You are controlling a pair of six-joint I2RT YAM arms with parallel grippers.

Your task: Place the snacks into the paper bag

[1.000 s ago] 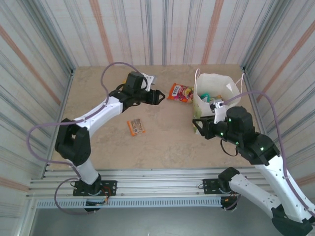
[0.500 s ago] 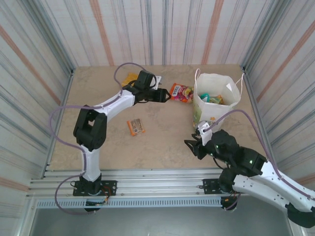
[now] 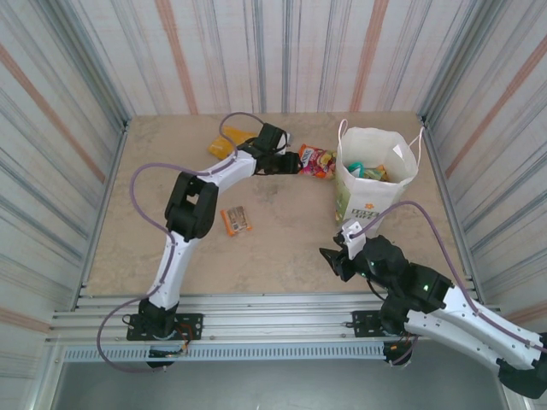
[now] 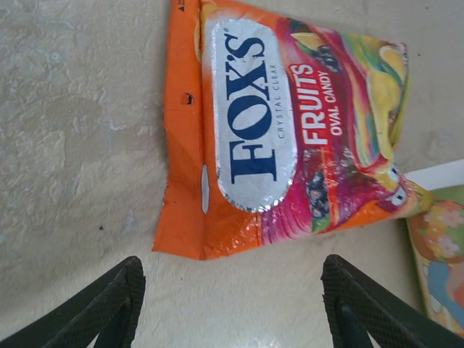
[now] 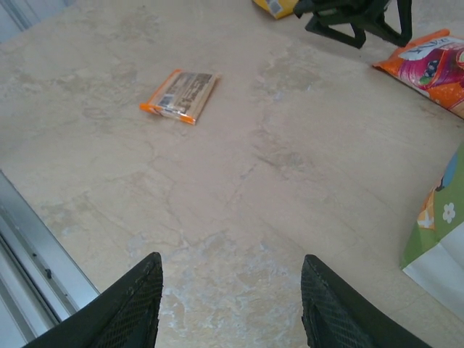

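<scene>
The Fox's candy packet (image 4: 290, 138) lies flat on the surface (image 5: 239, 181), at the far side, just left of the paper bag (image 3: 376, 192). The left fingers (image 4: 109, 308) are spread wide and empty just short of its orange edge, likely lined up to pinch it. The bag stands upright with its mouth open, ready for drops, and a few packets (image 3: 369, 171) lie inside. An orange bar (image 5: 180, 94) waits mid-surface, and a yellow packet (image 3: 224, 145) lies far left. The right fingers (image 5: 130, 304), spread and empty, hang well above the surface near the bag, facing the bar.
</scene>
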